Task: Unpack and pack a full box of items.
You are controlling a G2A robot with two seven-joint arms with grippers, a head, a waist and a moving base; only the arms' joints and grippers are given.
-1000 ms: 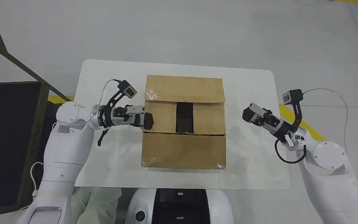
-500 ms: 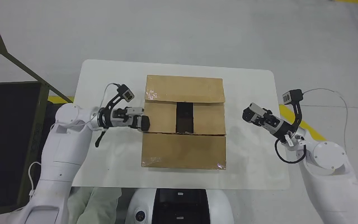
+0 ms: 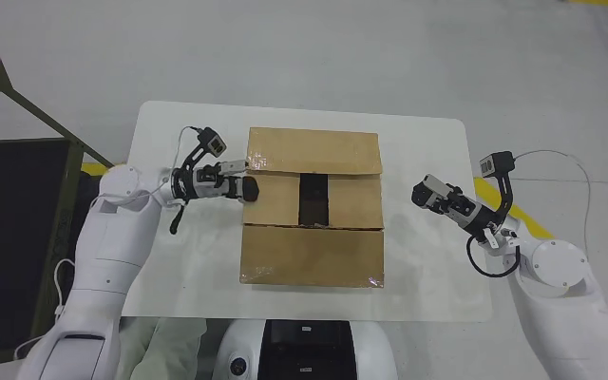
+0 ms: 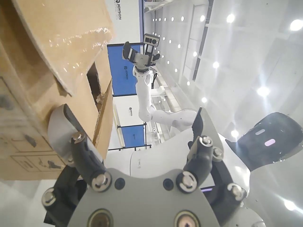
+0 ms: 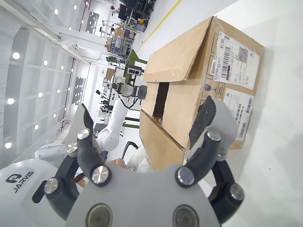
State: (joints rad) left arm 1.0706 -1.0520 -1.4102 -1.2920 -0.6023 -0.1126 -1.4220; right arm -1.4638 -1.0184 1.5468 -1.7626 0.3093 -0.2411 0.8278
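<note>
The dark gap [image 3: 313, 199] in the top of the box [image 3: 313, 256] gives me nothing of what's inside (just blackness). At my left wrist the box runs off the picture's edge. I can't tell whether one finger [image 4: 59, 124] of my left gripper [image 3: 249, 189] touches the cardboard.

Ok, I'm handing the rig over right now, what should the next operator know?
Left hand: open, at the box left edge, one finger close against the cardboard.
Right hand: open, off the box's right side, holding nothing.
The box sits on the table, flaps partly open, dark gap between them.
Done: nothing unpacked yet. Left: open flaps, unpack, repack.
</note>
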